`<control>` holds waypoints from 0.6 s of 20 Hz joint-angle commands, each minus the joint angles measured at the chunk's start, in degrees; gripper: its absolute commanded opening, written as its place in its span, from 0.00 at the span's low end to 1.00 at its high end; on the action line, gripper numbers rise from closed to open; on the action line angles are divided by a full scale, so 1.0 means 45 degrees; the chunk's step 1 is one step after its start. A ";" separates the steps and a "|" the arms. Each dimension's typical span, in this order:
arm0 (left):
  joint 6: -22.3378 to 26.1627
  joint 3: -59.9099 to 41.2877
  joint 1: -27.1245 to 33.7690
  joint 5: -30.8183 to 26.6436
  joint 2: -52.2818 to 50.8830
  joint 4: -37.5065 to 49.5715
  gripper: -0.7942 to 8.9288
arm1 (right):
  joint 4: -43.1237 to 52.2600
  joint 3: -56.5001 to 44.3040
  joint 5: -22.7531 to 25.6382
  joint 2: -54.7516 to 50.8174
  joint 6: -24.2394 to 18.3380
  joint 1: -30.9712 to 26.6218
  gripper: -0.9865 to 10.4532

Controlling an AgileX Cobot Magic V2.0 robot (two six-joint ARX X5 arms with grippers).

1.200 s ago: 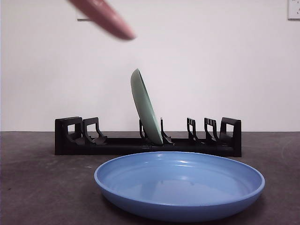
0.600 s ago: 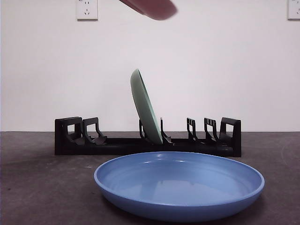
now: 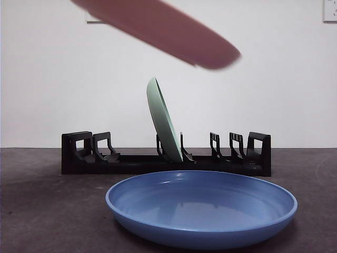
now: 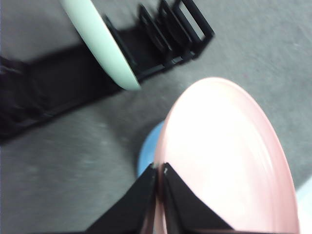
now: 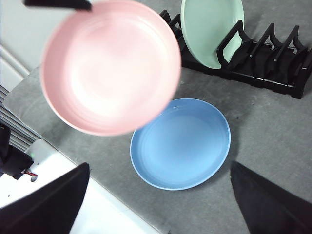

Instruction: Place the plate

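Observation:
My left gripper is shut on the rim of a pink plate and holds it in the air above the table. The pink plate shows blurred across the top of the front view and large in the right wrist view. A black dish rack stands behind, with a green plate upright in a middle slot. A blue plate lies flat on the table in front of the rack. My right gripper is open, high above the table, holding nothing.
The rack has empty slots on both sides of the green plate. The table's near edge and a white surface show in the right wrist view. Wall sockets sit on the white wall behind.
The pink plate has moved right and lower across the top of the front view, now reaching over the green plate. The rack, green plate and blue plate have not moved.

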 commanded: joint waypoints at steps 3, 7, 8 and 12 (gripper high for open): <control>-0.0733 -0.1860 -0.0044 0.0840 0.0049 0.2118 0.09 | 0.0053 0.0199 0.0049 0.0024 0.0617 0.0039 0.49; -0.1141 -0.3798 0.0015 0.1073 0.0053 0.3988 0.09 | 0.0058 0.0199 0.0049 0.0024 0.0879 0.0039 0.49; -0.1341 -0.4323 0.0029 0.1307 0.0053 0.4561 0.09 | 0.0058 0.0199 0.0053 0.0024 0.0899 0.0039 0.49; -0.2157 -0.6003 0.0029 0.1690 0.0078 0.6771 0.09 | 0.0063 0.0199 0.0053 0.0029 0.1044 0.0039 0.49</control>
